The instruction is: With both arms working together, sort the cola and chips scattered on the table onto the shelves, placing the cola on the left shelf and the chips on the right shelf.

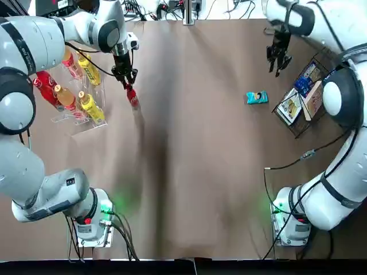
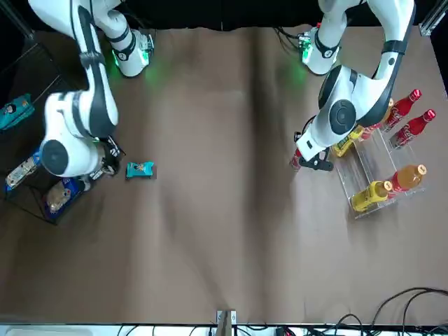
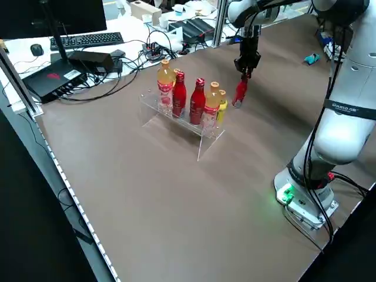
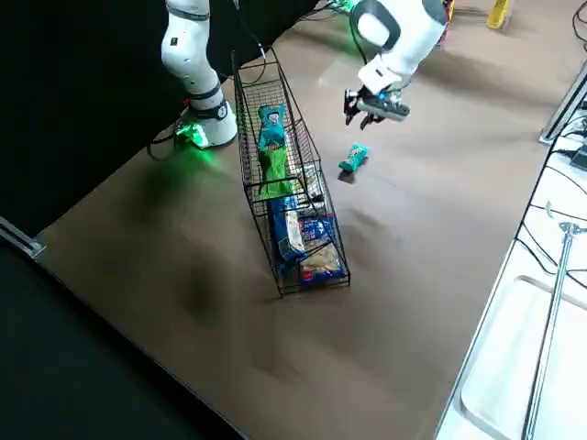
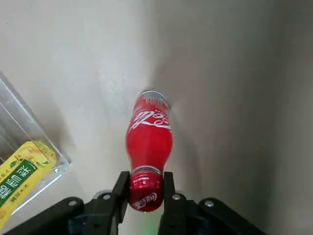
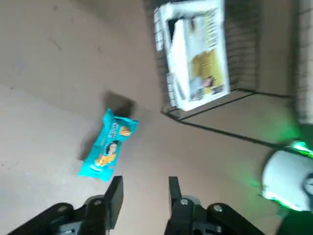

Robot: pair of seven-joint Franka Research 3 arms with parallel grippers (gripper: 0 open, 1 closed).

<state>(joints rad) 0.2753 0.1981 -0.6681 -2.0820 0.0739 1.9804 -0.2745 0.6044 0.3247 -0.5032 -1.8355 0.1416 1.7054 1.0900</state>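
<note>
Now the left jaws [image 5: 146, 193] pinch the last cola [image 5: 149, 132], bound for the rack [image 1: 92, 126]; the part-open, empty right jaws [image 6: 145, 188] next need lowering over the packet [image 6: 108, 146] just beyond their tips.

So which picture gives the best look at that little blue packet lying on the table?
The right wrist view: the teal packet lies there close up, its printed front in full sight. The top, front and right side views show it smaller; the left side view, only a tiny speck. The left wrist view misses it.

Bottles [image 3: 197, 103] on left shelf [image 1: 86, 109]; packets [image 4: 273, 151] in right shelf [image 4: 293, 183].
</note>
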